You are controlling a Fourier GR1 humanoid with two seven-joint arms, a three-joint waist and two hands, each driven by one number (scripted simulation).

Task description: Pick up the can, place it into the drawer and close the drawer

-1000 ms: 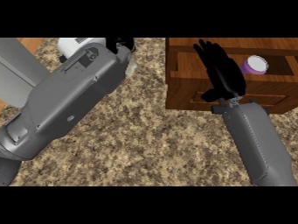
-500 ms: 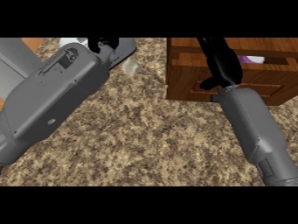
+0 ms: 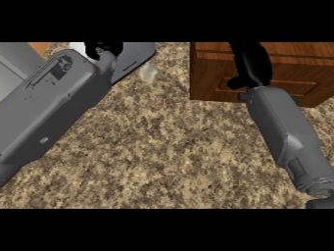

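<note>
Right hand (image 3: 250,61) at 1 o'clock, fingers straight, flat on drawer (image 3: 299,73) front, left hand (image 3: 103,49) at 11 o'clock, grip can't tell, granite table (image 3: 169,147).

No readable text
No lettering, label, brand, number or sign could be read on anything in view.

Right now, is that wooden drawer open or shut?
Shut, it seems: the drawer shows only its closed wooden front, nothing of its inside, with the right hand against it.
</note>
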